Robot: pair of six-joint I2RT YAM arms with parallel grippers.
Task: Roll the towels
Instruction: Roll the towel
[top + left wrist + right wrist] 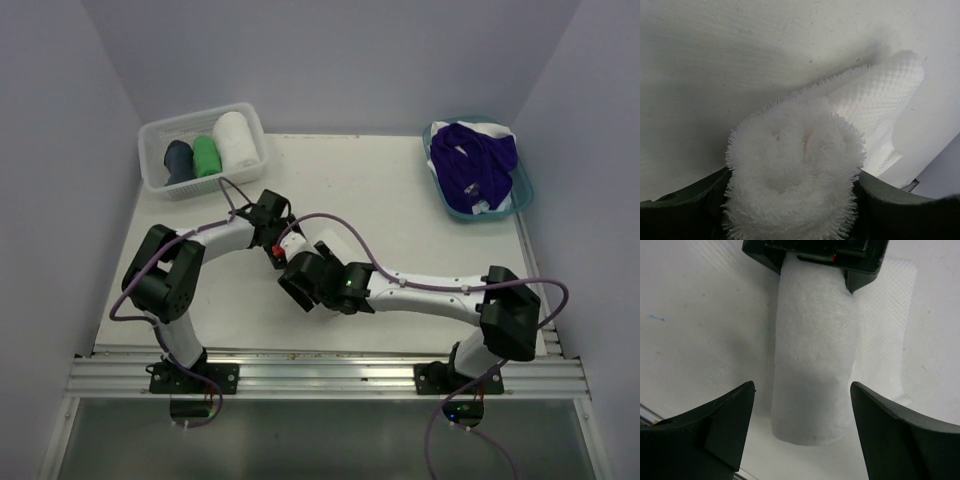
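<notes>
I can read nothing here. None of my three views shows a word, label, brand mark or number clear enough to make out.

On the white table [400,210] the two arms meet mid-surface, the left gripper [283,250] and right gripper [300,285] close together at a white towel [330,248] that their bodies mostly hide. At the far left a clear white basket [160,128] holds three rolls side by side: navy roll [179,160], green roll [207,155], white roll [233,140]. At the far right, a light blue tub [525,190] holds a crumpled purple towel [480,160].
</notes>
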